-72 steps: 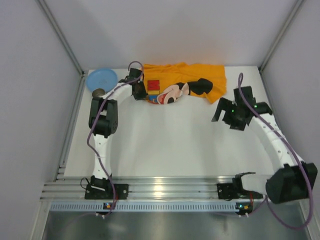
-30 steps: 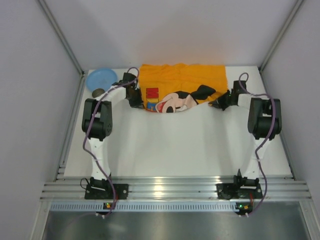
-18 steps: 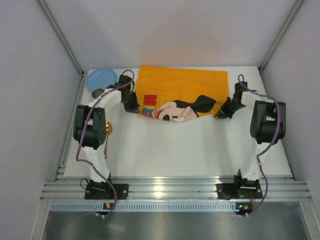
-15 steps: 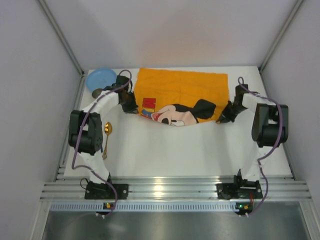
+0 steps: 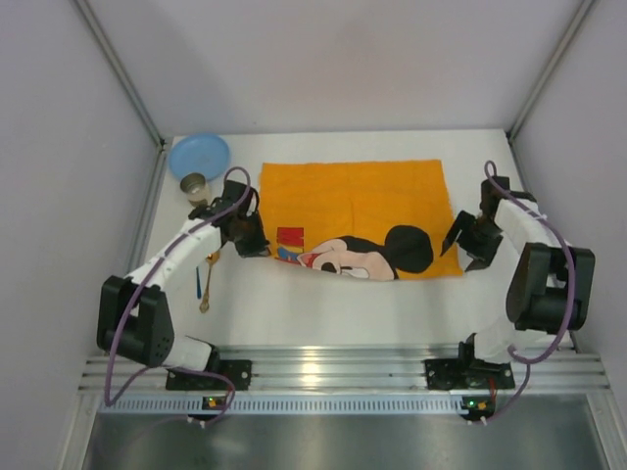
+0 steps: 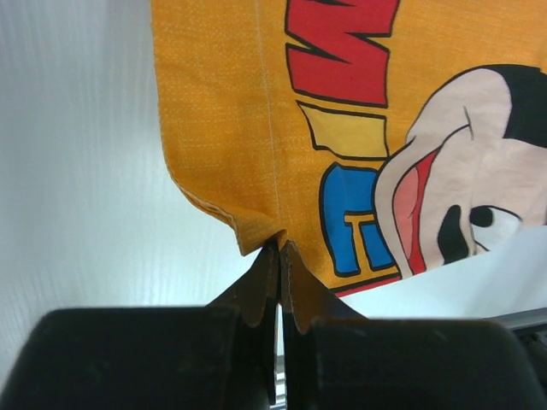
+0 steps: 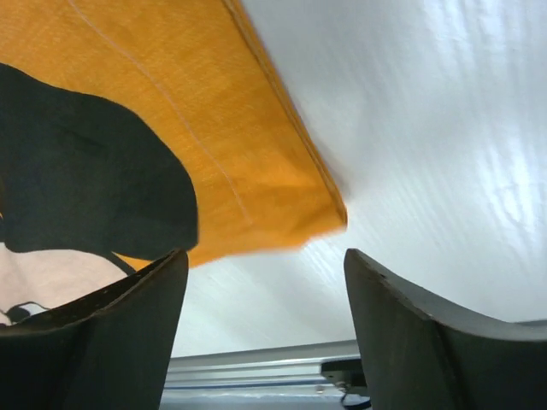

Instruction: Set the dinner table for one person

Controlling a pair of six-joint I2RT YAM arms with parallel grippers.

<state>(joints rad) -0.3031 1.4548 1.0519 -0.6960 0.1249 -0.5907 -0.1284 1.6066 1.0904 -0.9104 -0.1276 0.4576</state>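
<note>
Fingers of the left gripper (image 6: 279, 249) are pressed tight together, pinching the near-left corner of the orange Mickey Mouse cloth (image 6: 222, 102). Those of the right gripper (image 7: 265, 256) stand well apart and hold nothing, with the cloth's near-right corner just ahead of the gap between them. Beneath both lies the white dinner table (image 5: 333, 313), the cloth spread across it from one pair of fingers to the other. Just outside the left fingers a gold spoon (image 5: 209, 269) rests on the table, perhaps with a thin blue utensil beside it. Beyond those fingers stands a small metal cup (image 5: 195, 185), and past it a blue plate (image 5: 199, 155).
</note>
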